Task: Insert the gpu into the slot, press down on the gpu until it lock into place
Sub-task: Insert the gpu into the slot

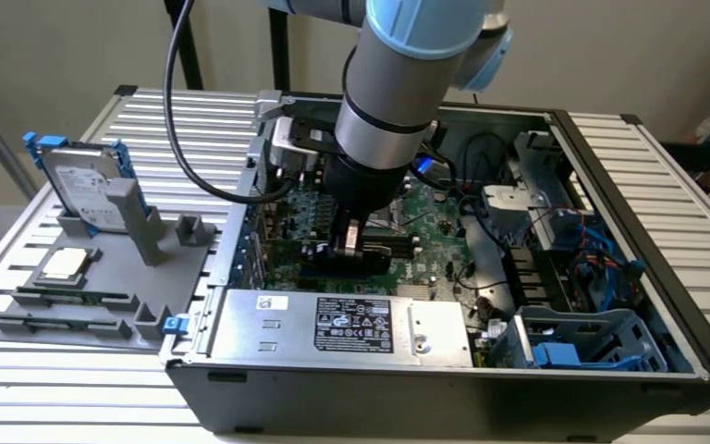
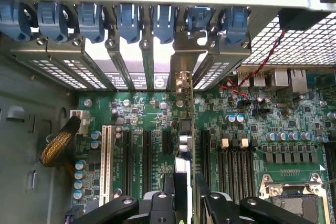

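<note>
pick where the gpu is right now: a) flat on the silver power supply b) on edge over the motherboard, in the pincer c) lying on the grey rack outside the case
b: the gpu stands on edge above the motherboard inside the case, gripped by the pincer

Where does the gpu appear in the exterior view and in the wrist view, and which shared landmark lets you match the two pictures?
Exterior view: the gpu is near the picture's middle, inside the open case, held in the gripper.
Wrist view: the gpu is seen edge-on, running from the gripper towards the blue clips on the case wall.
Shared landmark: the green motherboard beneath the card.
</note>
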You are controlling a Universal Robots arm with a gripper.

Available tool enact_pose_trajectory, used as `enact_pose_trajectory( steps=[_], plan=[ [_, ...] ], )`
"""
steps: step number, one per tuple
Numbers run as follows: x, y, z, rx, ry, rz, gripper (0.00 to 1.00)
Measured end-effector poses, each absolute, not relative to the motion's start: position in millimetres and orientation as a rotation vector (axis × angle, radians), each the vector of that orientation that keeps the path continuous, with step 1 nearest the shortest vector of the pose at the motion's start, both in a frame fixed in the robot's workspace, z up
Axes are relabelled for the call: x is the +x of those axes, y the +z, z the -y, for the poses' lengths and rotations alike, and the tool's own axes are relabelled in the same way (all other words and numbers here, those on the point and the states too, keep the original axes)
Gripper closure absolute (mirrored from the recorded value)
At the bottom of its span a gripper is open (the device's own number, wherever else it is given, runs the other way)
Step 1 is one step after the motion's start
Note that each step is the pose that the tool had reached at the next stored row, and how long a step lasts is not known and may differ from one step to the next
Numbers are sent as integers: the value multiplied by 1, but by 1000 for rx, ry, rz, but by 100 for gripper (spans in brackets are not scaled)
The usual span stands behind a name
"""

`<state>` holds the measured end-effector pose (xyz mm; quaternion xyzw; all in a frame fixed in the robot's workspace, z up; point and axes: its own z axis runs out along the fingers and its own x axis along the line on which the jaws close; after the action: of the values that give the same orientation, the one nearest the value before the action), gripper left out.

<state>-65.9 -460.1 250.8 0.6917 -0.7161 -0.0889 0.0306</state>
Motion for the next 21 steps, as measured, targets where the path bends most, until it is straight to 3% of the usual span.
enact_pose_trajectory(
  steps=[17,21],
  plan=[
    [-66,251,460,2131,-276,2207,74],
    [-66,251,460,2131,-275,2206,67]
  ],
)
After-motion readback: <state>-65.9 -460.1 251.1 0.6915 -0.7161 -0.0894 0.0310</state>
